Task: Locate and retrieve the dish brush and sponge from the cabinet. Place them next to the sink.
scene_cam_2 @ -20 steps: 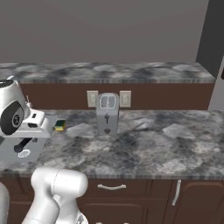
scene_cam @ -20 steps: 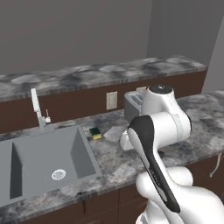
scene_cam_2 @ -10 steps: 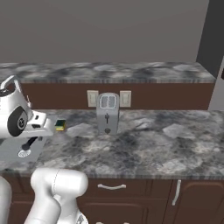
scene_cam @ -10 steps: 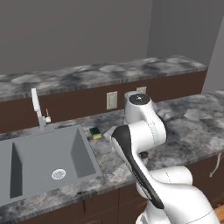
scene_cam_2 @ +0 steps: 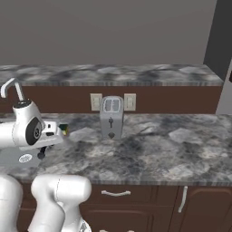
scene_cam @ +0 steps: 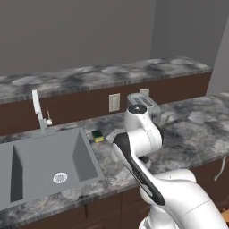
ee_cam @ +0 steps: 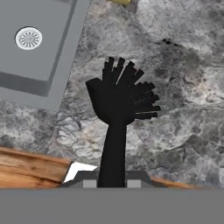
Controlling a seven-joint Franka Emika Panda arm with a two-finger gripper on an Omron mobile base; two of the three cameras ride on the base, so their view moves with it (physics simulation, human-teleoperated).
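Note:
My gripper [ee_cam: 111, 181] is shut on the thin handle of the black dish brush [ee_cam: 121, 99]. Its round bristly head hangs over the marble counter [ee_cam: 183, 109], just right of the sink's rim. The grey sink [scene_cam: 44, 156] with its round drain [ee_cam: 29, 38] lies to the left, and its silver faucet [scene_cam: 38, 110] stands behind it. The yellow and green sponge [scene_cam: 97, 135] lies on the counter by the sink's far right corner, also seen as the sponge [scene_cam_2: 65, 130] beside my wrist. The wall cabinet is out of view.
A silver toaster [scene_cam_2: 112, 117] stands against the back wall between two outlets, right of my arm. The lower brown cabinet front [ee_cam: 26, 168] runs below the counter edge. The counter stretches bare to the right [scene_cam_2: 172, 149].
My arm has swung a little toward the sink and sunk slightly, carrying the brush with it. The sponge has stayed where it was.

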